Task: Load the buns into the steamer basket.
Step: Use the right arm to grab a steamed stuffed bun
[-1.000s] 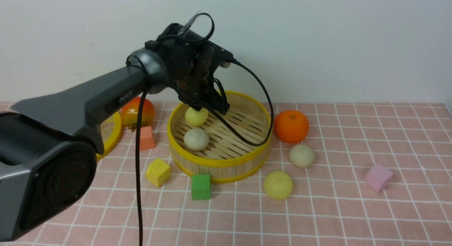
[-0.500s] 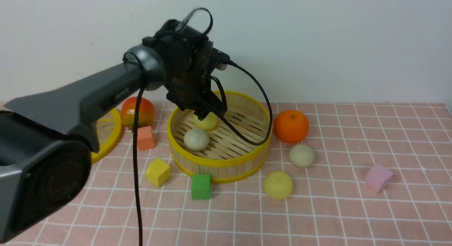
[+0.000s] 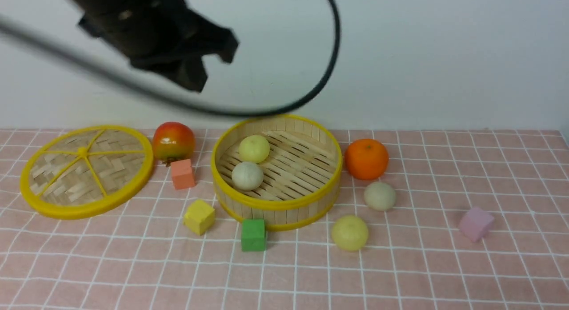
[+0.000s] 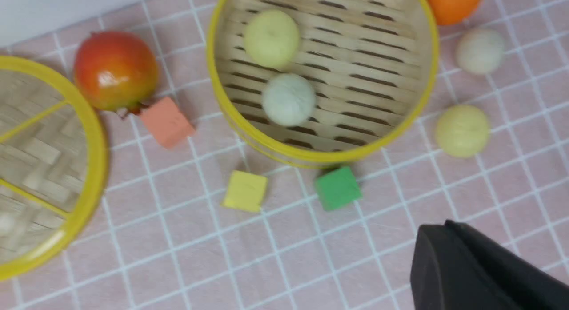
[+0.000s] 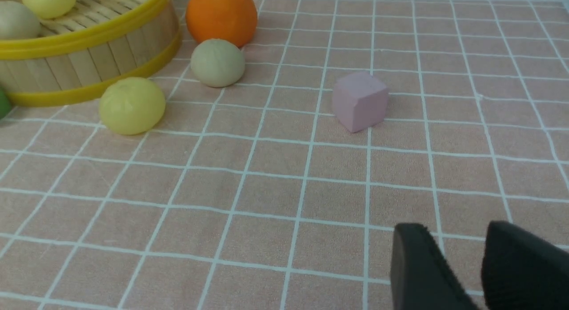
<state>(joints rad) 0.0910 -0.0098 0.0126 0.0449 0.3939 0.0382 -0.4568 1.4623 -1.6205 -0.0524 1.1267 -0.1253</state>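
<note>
Two of the four small smooth dough-like buns lie inside the round bamboo steamer basket with yellow rims (image 3: pixel 289 214), in its left half. A pale yellow bun (image 3: pixel 254 148) sits toward the back and an off-white bun (image 3: pixel 247 175) lies close in front of it. The other two rest on the pink checked cloth (image 3: pixel 400 274) to the basket's right. There, a second off-white bun (image 3: pixel 379 195) lies just in front of a bright orange fruit (image 3: pixel 366 159). A second pale yellow bun (image 3: pixel 350 232) lies nearer the camera, close to the basket's front wall.

A green foam block (image 3: pixel 253 235) stands against the basket's front, with a yellow block (image 3: pixel 199 217) to its left. A salmon block (image 3: pixel 182 174) sits beside a red-orange persimmon (image 3: pixel 173 141) at the basket's left. Farther left lies a flat woven disc with a yellow rim and spokes (image 3: pixel 66 181). A lilac block (image 3: pixel 476 223) stands well apart on the right.

The left gripper (image 4: pixel 444 247) is high above the cloth, blurred in the front view, its jaws pressed together and empty. The right gripper (image 5: pixel 464 243) hangs low over bare cloth, its jaws apart with nothing between them.
</note>
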